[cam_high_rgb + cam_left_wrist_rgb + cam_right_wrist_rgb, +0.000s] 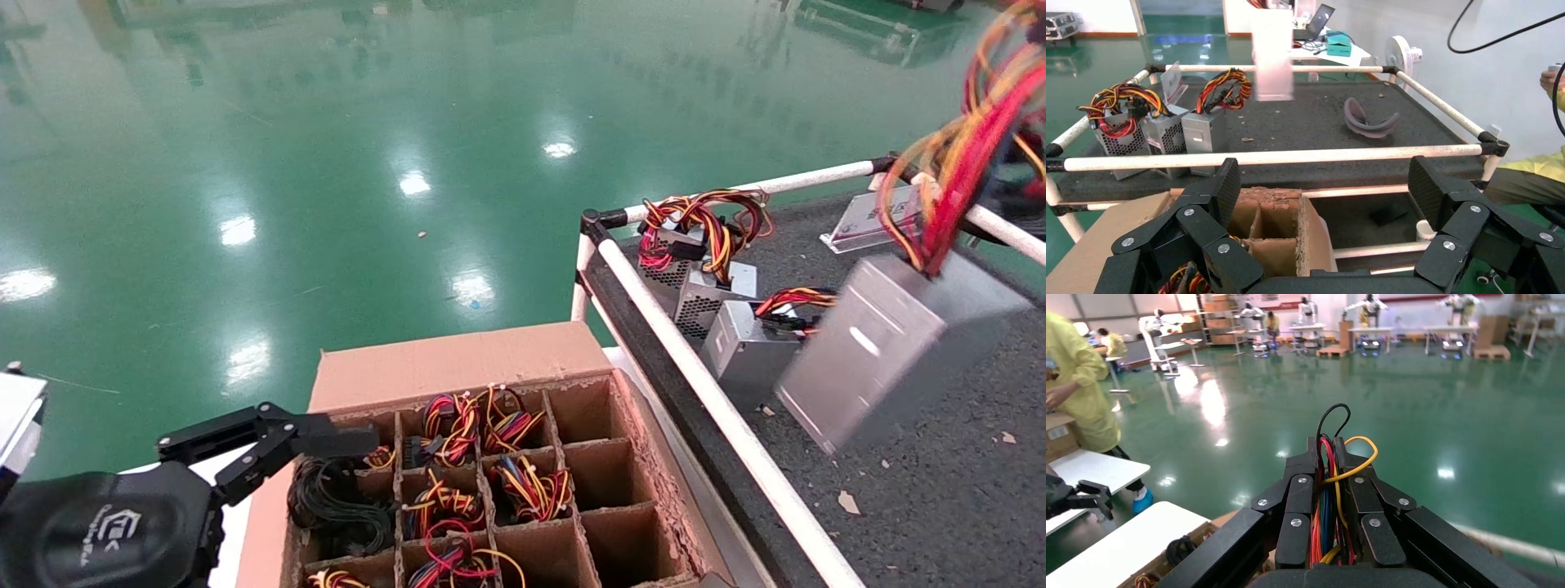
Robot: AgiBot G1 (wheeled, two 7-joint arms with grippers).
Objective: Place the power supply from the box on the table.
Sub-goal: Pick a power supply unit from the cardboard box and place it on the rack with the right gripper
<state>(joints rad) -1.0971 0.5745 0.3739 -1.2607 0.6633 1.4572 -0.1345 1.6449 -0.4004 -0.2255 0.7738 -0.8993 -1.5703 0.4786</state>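
A silver-grey power supply [891, 351] hangs tilted just above the dark speckled table [940, 506], dangling by its red, yellow and orange wires [964, 155]. It also shows as a pale blurred case [1272, 55] over the table's far side. My right gripper [1326, 444] is shut on that wire bundle [1324, 502]. The brown cardboard box [458, 367] with divider cells stands left of the table; several cells hold wired units. My left gripper [343, 445] hovers at the box's left side, open [1324, 184] with nothing between its fingers.
Three other power supplies [719, 302] sit at the table's far left corner, beside a clear sign holder [866, 220]. White tube rails [719, 392] edge the table. A grey curved piece [1369, 122] lies on the mat. A person in yellow [1076, 386] stands nearby.
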